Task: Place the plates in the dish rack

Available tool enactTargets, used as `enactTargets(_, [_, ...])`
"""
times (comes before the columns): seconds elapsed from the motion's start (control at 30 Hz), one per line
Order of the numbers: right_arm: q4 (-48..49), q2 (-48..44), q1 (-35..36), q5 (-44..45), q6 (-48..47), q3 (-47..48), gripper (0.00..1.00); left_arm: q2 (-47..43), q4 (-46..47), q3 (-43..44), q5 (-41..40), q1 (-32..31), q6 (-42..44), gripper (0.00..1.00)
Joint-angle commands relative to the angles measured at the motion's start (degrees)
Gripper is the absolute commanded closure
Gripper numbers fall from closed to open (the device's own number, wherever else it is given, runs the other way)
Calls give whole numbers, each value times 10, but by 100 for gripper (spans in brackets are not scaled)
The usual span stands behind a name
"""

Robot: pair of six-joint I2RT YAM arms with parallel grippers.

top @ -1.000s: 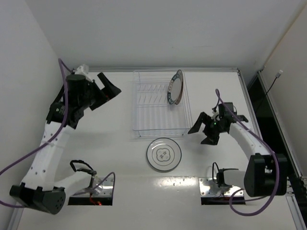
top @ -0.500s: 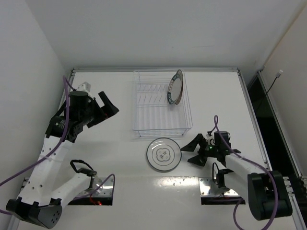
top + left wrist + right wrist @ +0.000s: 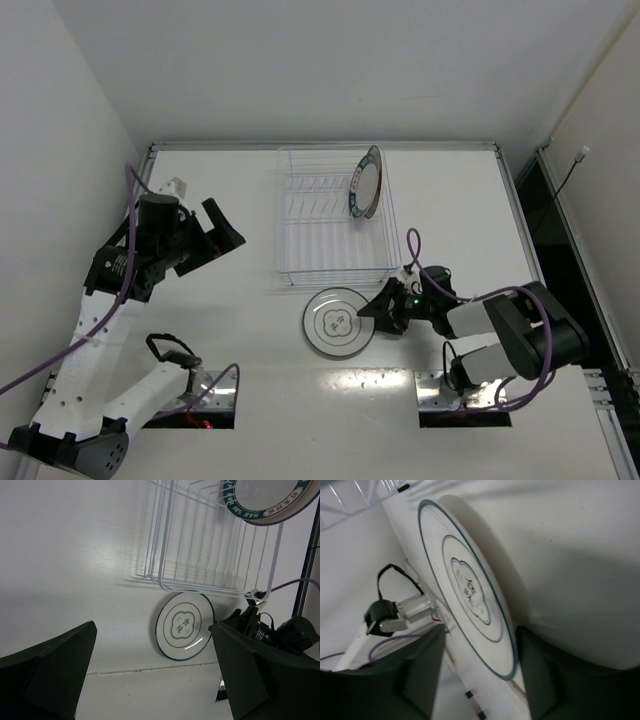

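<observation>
Standing on edge among the prongs at the end of the dish rack (image 3: 335, 225) nearer the right arm, a plate with a dark patterned rim (image 3: 366, 182) leans slightly. A pale plate with thin dark rings (image 3: 335, 322) lies flat on the table (image 3: 460, 200) just in front of the rack.

The white wire rack sits toward the far side of the smooth white table, which is bounded by a thin raised edge. Plain white walls (image 3: 300, 70) rise behind the rack and on its left-arm side. On the other side, a dark gap (image 3: 530, 200) with a black cable (image 3: 565, 175) runs past the table. Small dark specks (image 3: 375, 378) dot the tabletop in front of the rack, near the arms' bases.

The right gripper (image 3: 383, 308) lies low on the table in front of the rack's right corner. Its jaws are part-way apart on either side of the ringed plate's rim, and the wrist view shows a little space at each finger. The left gripper (image 3: 228, 228) hangs above the table well to the left of the rack, jaws spread wide and holding nothing, with a purple cable (image 3: 130, 220) looping off its arm.

White lettering and red marks run round the racked plate's green band, too small to read. Two dark Chinese-style characters sit inside a cloud-shaped outline at the ringed plate's centre.
</observation>
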Motion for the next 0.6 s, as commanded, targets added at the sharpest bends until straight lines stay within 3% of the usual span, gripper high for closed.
enactTargets(0.0, [-71, 30, 29, 143, -46, -41, 49, -11, -19, 35, -6, -6, -1, 0])
enactTargets(0.07, [-96, 24, 44, 150, -46, -41, 65, -11, -25, 50, -13, -6, -1, 0])
enactTargets(0.17, [-138, 13, 49, 144, -67, -35, 80, -11, -25, 50, -18, -6, -1, 0])
enactTargets(0.23, [-178, -8, 54, 128, -95, -25, 98, -11, -25, 50, -18, -6, -7, 0])
enactTargets(0.27, [-220, -27, 65, 122, -107, -2, 100, -11, -25, 50, -18, -6, -7, 0])
enactTargets(0.3, [-326, -50, 76, 135, -122, 14, 100, -11, -25, 44, -18, -6, -7, 0])
enactTargets(0.4, [-521, -187, 97, 177, -186, 94, 100, -11, -20, 39, -31, -6, -7, 0])
enactTargets(0.43, [-562, -242, 102, 183, -198, 116, 100, -5, -14, 39, -31, -6, -7, 0])
enactTargets(0.57, [-752, -323, 127, 213, -212, 258, 100, 0, 11, 31, -45, -6, -7, 0])
